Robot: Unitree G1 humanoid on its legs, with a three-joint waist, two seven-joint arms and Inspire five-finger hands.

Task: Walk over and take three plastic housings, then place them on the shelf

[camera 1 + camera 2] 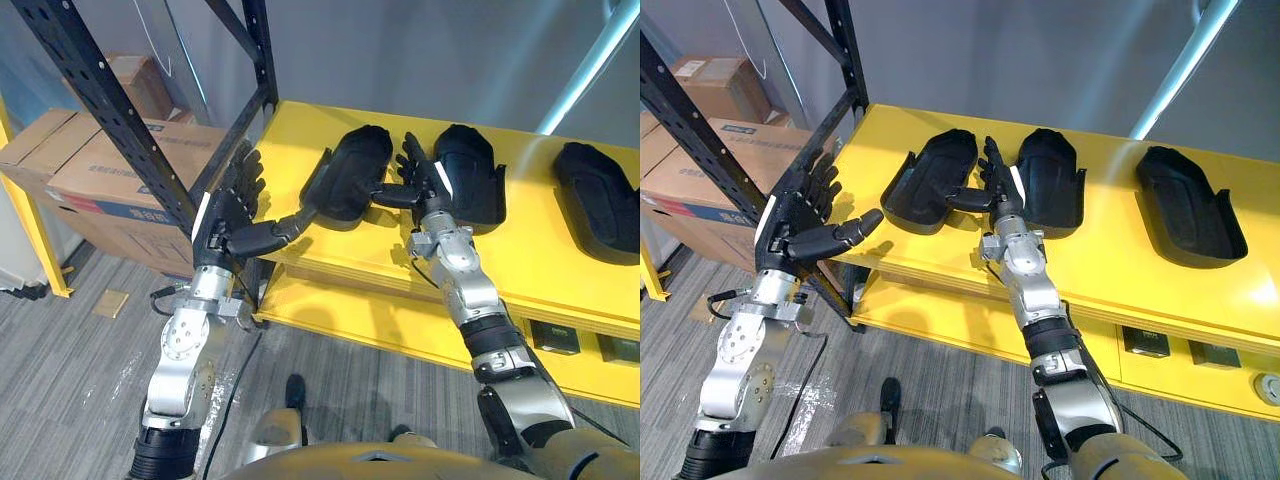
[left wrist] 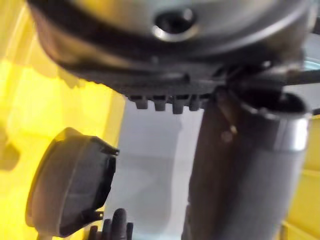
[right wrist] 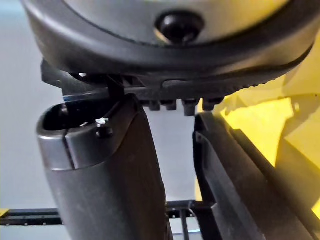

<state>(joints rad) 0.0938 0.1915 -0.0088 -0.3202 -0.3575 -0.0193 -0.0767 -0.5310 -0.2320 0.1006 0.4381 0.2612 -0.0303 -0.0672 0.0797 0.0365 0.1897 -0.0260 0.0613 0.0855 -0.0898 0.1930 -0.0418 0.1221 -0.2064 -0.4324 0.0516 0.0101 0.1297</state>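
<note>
- Left eye view: three black plastic housings lie in a row on the yellow bench [image 1: 330,255], well apart from the near edge: the left housing [image 1: 350,170], the middle housing [image 1: 472,178] and the right housing [image 1: 600,205]
- The left hand [image 1: 228,212] is beside the post of the black rack [image 1: 130,130], at the left end of the bench. Its fingers are straight and point to the far side, and it holds nothing. Its thumb points to the right, and the tip is just beside the near-left corner of the left housing. I cannot tell if it touches
- The right hand [image 1: 428,185] is over the bench, between the left housing and the middle housing. Its fingers are straight and point to the far side, and they are curled round nothing. Its thumb is spread wide to the left and reaches the right rim of the left housing
- Cardboard boxes [image 1: 100,170] stand behind the rack on the left, on the grey floor [image 1: 80,350]
- Right eye view: the same scene. All three housings lie with the hollow side up, and neither hand has lifted one
- Left wrist view: the thumb [image 2: 250,175] of the left hand stands free, and past it one housing lies on the yellow bench
- Right wrist view: the thumb [image 3: 105,175] of the right hand is stretched out, and a dark housing wall is just beside it, with the yellow bench behind
</note>
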